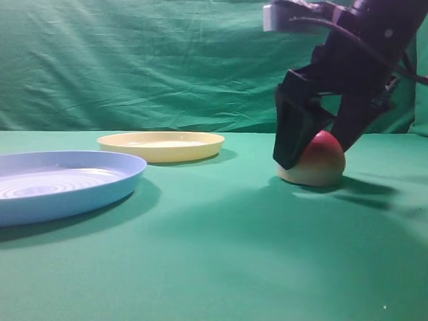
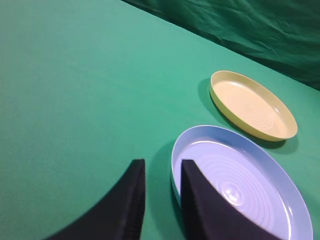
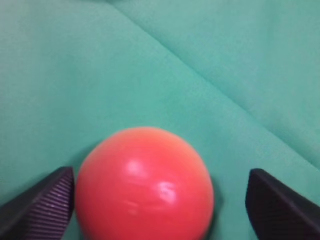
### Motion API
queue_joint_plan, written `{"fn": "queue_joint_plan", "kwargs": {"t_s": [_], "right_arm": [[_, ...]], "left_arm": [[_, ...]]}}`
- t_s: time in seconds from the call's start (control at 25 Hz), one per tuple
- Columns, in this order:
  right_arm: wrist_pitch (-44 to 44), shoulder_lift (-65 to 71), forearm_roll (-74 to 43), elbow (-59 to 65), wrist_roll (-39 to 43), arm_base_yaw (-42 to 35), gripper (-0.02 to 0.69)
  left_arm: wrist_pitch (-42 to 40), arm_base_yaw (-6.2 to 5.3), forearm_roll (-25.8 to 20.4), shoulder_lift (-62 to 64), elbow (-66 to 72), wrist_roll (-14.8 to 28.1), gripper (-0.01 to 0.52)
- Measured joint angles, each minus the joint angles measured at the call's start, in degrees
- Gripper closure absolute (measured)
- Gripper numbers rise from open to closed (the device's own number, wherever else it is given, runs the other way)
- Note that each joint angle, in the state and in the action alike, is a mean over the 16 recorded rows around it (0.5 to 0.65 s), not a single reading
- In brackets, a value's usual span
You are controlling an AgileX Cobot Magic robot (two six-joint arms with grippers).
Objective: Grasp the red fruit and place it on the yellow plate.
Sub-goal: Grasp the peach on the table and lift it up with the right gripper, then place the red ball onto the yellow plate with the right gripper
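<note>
Right gripper straddles the red fruit, not yet clamped.
Fruit sits flat on the green cloth, well apart from the yellow plate. Wrist view: left finger touches the fruit, right finger stands off with a gap, so closing may shove it sideways; a smooth dome could slip out. Blue plate sits near the route. Left gripper hangs narrow, holds nothing.

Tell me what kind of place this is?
Likely a staged robot test bench, not a home: green cloth on table and backdrop, with only two plates and a fruit.
</note>
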Motion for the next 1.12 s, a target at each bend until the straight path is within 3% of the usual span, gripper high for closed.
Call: {"fn": "queue_joint_plan", "kwargs": {"t_s": [0.32, 0.68, 0.88, 1.12], "right_arm": [[4.2, 1.3, 3.3, -11.7, -0.4, 1.9, 0.439], [0.9, 8.6, 5.6, -27.9, -1.0, 7.7, 0.448], [-3.0, 15.3, 5.8, -34.7, -1.2, 10.2, 0.398], [-6.2, 21.7, 5.7, -39.3, -1.2, 11.0, 0.243]], "left_arm": [[0.0, 0.0, 0.0, 0.0, 0.0, 0.0, 0.357], [0.0, 0.0, 0.0, 0.0, 0.0, 0.0, 0.357], [0.0, 0.0, 0.0, 0.0, 0.0, 0.0, 0.357], [0.0, 0.0, 0.0, 0.0, 0.0, 0.0, 0.357]]}}
